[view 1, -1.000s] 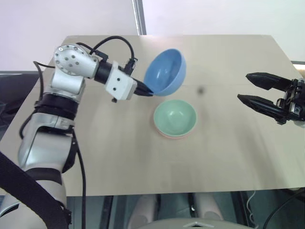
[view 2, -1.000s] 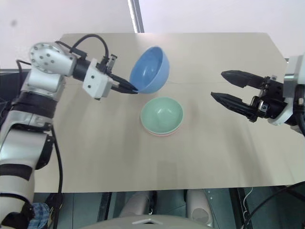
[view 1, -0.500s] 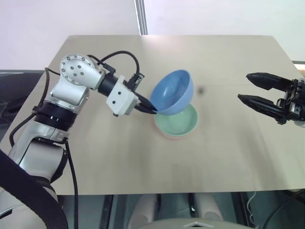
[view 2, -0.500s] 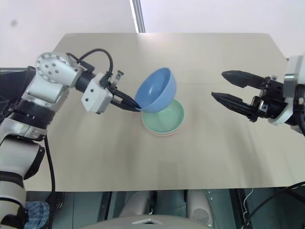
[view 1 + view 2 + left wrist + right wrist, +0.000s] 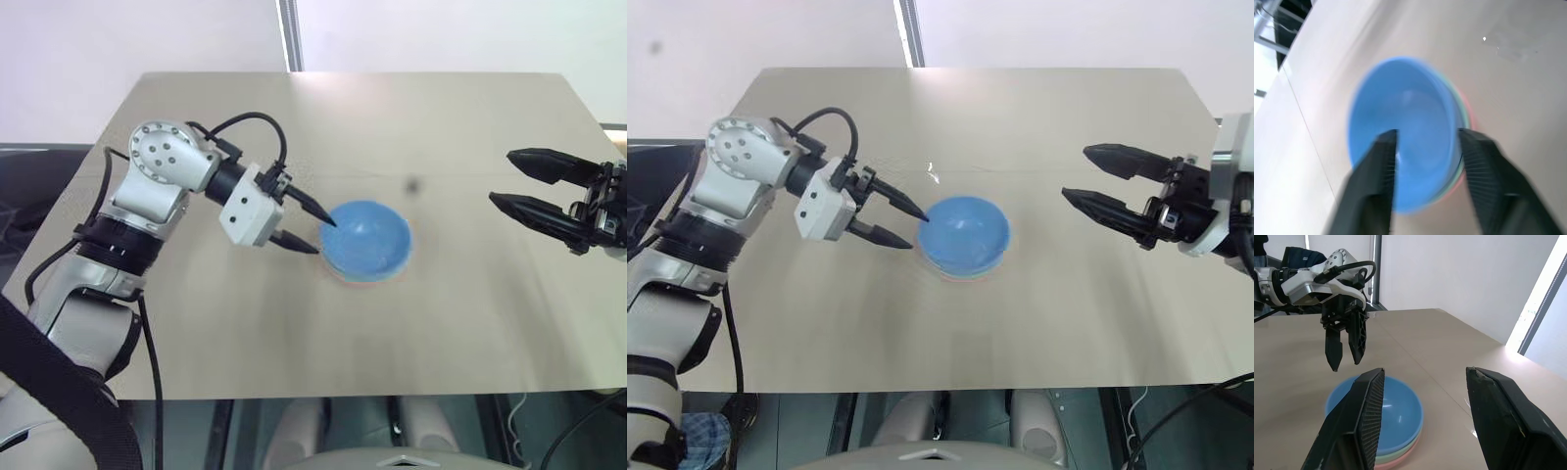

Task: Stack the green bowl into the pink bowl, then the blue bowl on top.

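On the smooth beige table (image 5: 470, 323), the round blue bowl (image 5: 367, 241) nests atop green (image 5: 1396, 456) and pink (image 5: 1400, 464) plastic rims, left gripper (image 5: 315, 231) parted beside it, right gripper (image 5: 522, 187) wide and empty.

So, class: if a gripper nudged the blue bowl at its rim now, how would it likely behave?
The blue bowl looks like thin, smooth plastic, so probably light, stiff and a bit slippery. Nested in the green bowl and the pink bowl, it would likely rock or drag the stack along the table rather than tip out.
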